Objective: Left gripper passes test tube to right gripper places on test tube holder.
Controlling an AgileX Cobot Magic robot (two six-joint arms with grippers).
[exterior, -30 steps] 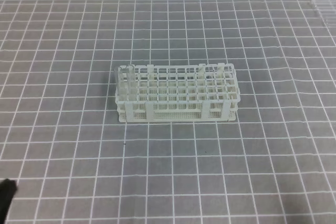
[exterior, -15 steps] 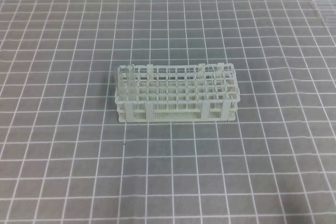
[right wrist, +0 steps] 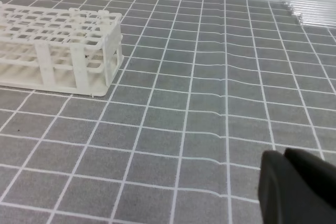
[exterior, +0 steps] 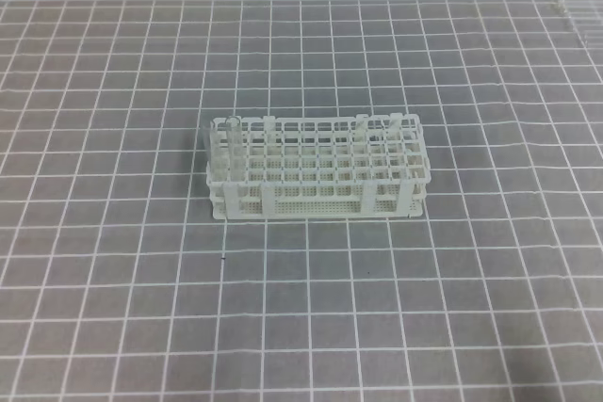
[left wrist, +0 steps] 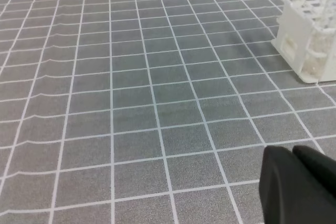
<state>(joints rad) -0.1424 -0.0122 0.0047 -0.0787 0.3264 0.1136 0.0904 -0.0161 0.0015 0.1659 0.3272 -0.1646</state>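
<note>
The test tube holder (exterior: 318,168) sits mid-bench, a clear test tube (exterior: 215,141) upright in its left end. The task looks finished. Left tool (left wrist: 299,184) and right tool (right wrist: 296,187) hold nothing; their opening cannot be told.

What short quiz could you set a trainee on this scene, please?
1. True or false: the test tube holder lies tipped on its side.
2. In the high view, where do the loose clear tubes lie? A: top right corner. B: bottom left corner. C: in front of the holder.
3. Fill in: the grey mat carries a grid of ___ lines.
Key: 1 false, it stands upright; 2 A; 3 white.
</note>
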